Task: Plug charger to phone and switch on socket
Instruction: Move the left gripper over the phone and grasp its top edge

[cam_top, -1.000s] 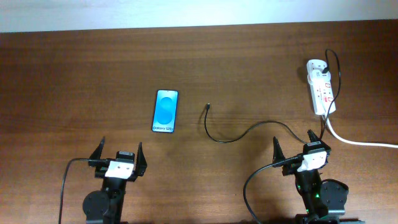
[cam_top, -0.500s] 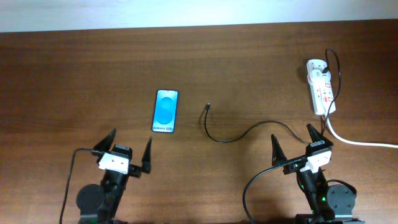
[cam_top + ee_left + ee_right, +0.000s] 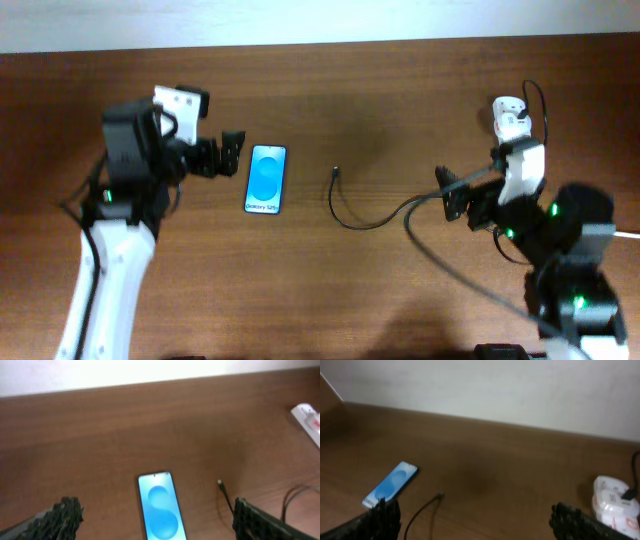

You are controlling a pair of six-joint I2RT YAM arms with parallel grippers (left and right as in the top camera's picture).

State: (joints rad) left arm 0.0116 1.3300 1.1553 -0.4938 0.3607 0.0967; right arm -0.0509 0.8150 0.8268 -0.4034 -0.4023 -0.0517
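The phone (image 3: pixel 266 179) lies flat with its blue screen up, left of centre; it also shows in the left wrist view (image 3: pixel 160 507) and the right wrist view (image 3: pixel 390 485). The charger cable (image 3: pixel 352 222) curves across the table, its small connector (image 3: pixel 335 172) lying free to the right of the phone, a gap between them. The socket (image 3: pixel 510 115) lies at the far right, partly hidden by my right arm. My left gripper (image 3: pixel 232 156) is open and empty, just left of the phone. My right gripper (image 3: pixel 450 194) is open and empty over the cable, near the socket.
The table's far edge meets a pale wall (image 3: pixel 320 20). A black plug lead (image 3: pixel 540 105) loops over the socket. The socket also shows at the right edge of the left wrist view (image 3: pixel 307 414) and in the right wrist view (image 3: pixel 612 505).
Both arms have risen from the near edge and swung forward. The left gripper now sits beside the phone; the right one is by the socket. Phone and cable have not moved.
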